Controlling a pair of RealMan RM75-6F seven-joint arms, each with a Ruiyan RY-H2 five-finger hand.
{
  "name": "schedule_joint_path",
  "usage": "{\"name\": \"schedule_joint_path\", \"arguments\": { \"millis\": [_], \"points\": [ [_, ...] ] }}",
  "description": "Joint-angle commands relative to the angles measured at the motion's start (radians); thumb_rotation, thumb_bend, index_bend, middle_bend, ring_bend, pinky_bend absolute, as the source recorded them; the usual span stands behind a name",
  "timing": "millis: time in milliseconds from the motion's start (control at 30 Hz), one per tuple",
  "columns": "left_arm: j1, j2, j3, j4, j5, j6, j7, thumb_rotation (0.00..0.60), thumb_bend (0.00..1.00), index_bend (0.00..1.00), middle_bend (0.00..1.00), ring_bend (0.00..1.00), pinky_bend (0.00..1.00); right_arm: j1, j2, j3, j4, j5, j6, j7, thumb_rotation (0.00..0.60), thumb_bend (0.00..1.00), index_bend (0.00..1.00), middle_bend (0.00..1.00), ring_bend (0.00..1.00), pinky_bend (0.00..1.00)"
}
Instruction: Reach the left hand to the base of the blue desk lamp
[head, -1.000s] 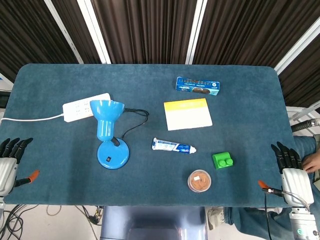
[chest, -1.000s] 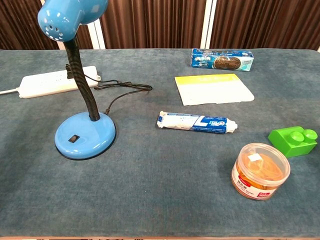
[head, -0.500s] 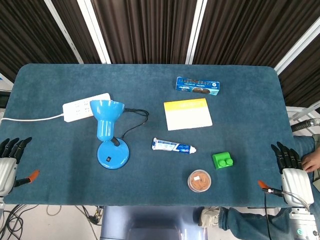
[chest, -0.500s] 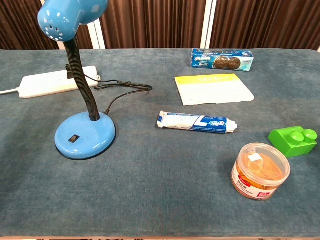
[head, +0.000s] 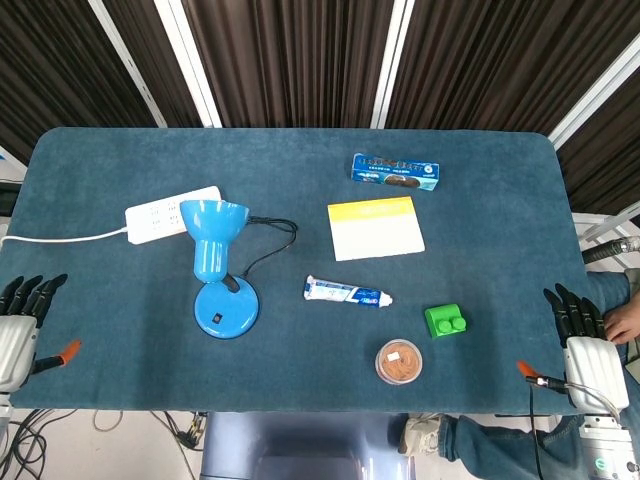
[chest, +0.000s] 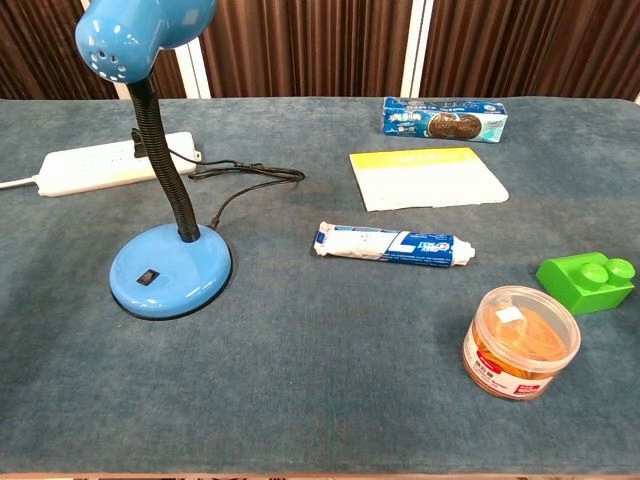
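The blue desk lamp stands left of the table's middle, its round base (head: 226, 309) (chest: 170, 271) flat on the cloth with a small black switch on top. A black gooseneck rises to the blue shade (head: 212, 232) (chest: 142, 32). My left hand (head: 20, 332) rests at the table's left front edge, well left of the base, fingers extended and apart, holding nothing. My right hand (head: 584, 346) lies at the right front edge, fingers straight and empty. Neither hand shows in the chest view.
A white power strip (head: 170, 213) lies behind the lamp, its black cord (head: 268, 240) looping to the base. A toothpaste tube (head: 347, 292), yellow-white notebook (head: 375, 227), cookie box (head: 395, 171), green brick (head: 447, 321) and small clear-lidded jar (head: 400, 361) lie to the right.
My left hand has shifted very slightly at the table's edge. No object on the table has moved.
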Motion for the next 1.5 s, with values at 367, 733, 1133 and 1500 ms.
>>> {"name": "schedule_joint_path", "arguments": {
  "millis": [367,733,1133,1500],
  "points": [
    [-0.031,-0.119,0.029,0.059,0.074,-0.038,0.078,0.6,0.64,0.12,0.71,0.7,0.82,-0.001,0.006,-0.007,-0.008,-0.007,-0.003,-0.002,0.6,0.1,0.0,0.02,0.04,0.0],
    [-0.147,-0.213,0.028,0.093,0.012,-0.27,0.139,0.6,0.65,0.11,0.71,0.7,0.82,-0.001,0.009,-0.003,-0.004,0.002,-0.004,0.0,0.6,0.1,0.0,0.02,0.04,0.0],
    [-0.228,-0.31,0.019,0.113,-0.053,-0.401,0.24,0.6,0.65,0.11,0.7,0.7,0.82,-0.001,0.007,0.002,-0.002,0.014,-0.007,-0.003,0.6,0.1,0.0,0.02,0.04,0.0],
    [-0.265,-0.363,0.016,0.12,-0.115,-0.449,0.32,0.6,0.65,0.11,0.7,0.7,0.82,-0.001,0.01,0.005,-0.001,0.017,-0.005,0.006,0.6,0.1,0.0,0.02,0.04,0.0]
  ]
}}
